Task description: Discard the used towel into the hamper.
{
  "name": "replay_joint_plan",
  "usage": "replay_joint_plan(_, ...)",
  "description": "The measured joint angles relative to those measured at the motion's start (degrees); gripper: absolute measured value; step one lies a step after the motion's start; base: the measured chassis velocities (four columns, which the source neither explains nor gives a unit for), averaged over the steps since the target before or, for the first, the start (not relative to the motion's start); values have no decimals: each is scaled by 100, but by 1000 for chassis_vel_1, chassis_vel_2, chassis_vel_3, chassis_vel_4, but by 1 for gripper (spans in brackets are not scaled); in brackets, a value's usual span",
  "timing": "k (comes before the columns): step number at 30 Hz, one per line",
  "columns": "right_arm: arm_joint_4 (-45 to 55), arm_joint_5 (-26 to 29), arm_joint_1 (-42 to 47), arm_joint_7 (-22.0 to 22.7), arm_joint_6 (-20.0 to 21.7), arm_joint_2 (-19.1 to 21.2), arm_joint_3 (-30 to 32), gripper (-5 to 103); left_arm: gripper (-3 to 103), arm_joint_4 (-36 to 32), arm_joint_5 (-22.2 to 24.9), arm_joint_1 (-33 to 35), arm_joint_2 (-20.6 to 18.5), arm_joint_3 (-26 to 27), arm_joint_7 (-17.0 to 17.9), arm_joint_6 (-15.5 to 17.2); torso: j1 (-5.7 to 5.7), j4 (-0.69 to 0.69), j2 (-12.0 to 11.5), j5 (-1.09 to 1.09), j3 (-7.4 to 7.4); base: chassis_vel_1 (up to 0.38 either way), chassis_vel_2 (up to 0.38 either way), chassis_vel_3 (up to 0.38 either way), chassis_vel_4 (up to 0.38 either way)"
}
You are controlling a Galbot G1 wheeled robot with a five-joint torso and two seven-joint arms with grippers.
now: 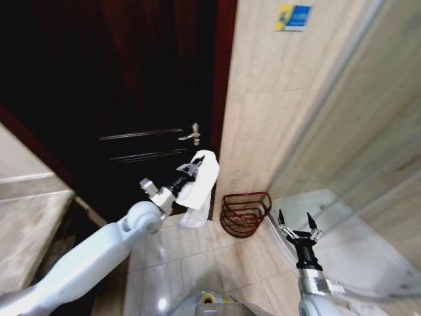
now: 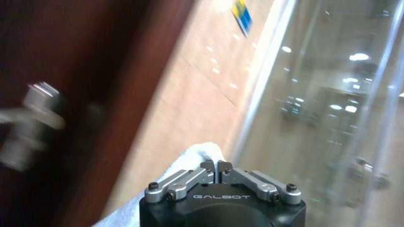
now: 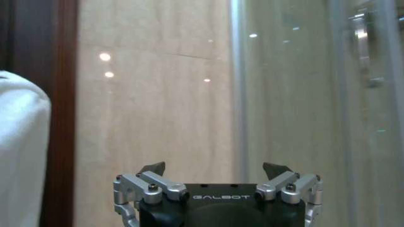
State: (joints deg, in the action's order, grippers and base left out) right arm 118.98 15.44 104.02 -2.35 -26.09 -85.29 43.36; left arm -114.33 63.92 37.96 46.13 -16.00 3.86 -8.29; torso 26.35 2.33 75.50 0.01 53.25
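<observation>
The right gripper is pointing at a beige tiled wall, and its two dark fingertips are standing wide apart — nothing is between them. A white towel is hanging at one edge, just in front of a dark reddish-brown door frame. Beside the wall a glass shower panel is reflecting small lights — a metal handle is showing on it.

Soft cloth towel, wire hamper
</observation>
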Motion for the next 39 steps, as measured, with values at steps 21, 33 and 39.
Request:
replay_joint_plan(21, -168, 92, 54, -7, -147, -26, 80, 100, 2, 1976, -567, -818, 1343, -573, -19, -217, 0, 1, 0, 1, 0, -126, -125, -122, -125)
replay_joint_plan(33, -271, 216, 52, -18, -211, 86, 122, 100, 2, 2508, -1244, -857, 1876, 50, 560, -422, 0, 3, 1, 0, 0, -43, -38, -39, -42)
replay_joint_plan(39, -269, 217, 34, -19, -207, 96, 103, 100, 2, 2424, -1251, -756, 1807, 127, 579, -415, 0, 2, 1, -1, 0, 0, 0, 0, 0)
